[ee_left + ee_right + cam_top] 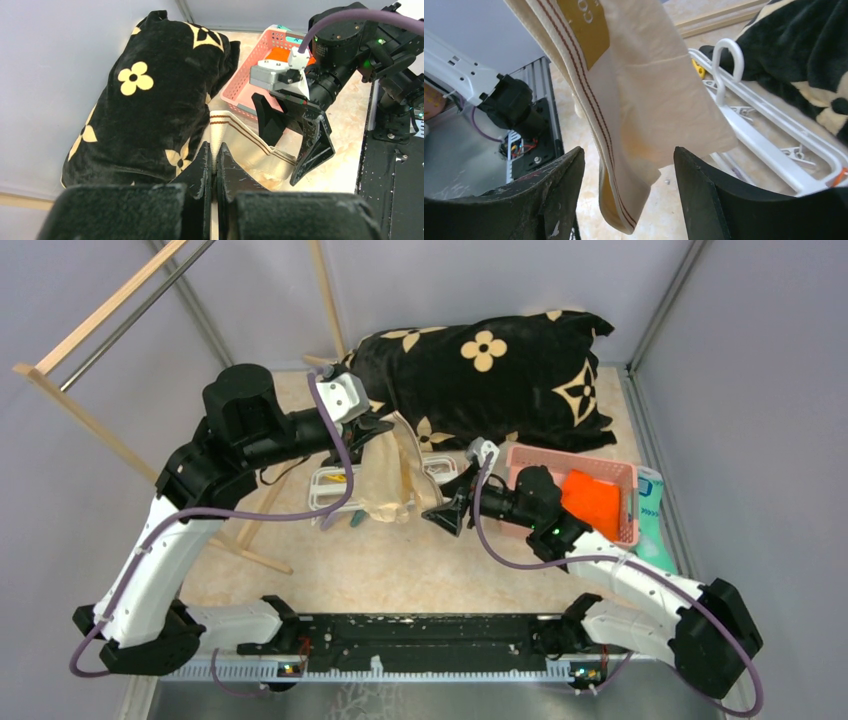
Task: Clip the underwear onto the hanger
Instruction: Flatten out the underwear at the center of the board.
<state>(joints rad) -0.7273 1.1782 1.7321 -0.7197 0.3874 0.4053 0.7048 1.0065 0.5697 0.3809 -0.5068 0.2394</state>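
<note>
The underwear (395, 475) is cream fabric with a brown-striped waistband, hanging lifted above the table. My left gripper (375, 430) holds its top edge; in the left wrist view the jaws (215, 152) are shut on a fold of the underwear (250, 145). The white hanger (330, 490) lies flat on the table under the cloth, its hook (724, 60) and frame (774, 145) clear in the right wrist view. My right gripper (445, 515) is open at the cloth's lower right corner. The underwear's lower corner (634, 125) dangles between its fingers (629, 160), with a gap on each side.
A black cushion with cream flowers (490, 370) lies at the back, touching the hanger's far side. A pink basket (620, 475) holding an orange cloth (592, 502) stands on the right, beside a teal packet (655, 510). A wooden rack (90, 410) leans at the left.
</note>
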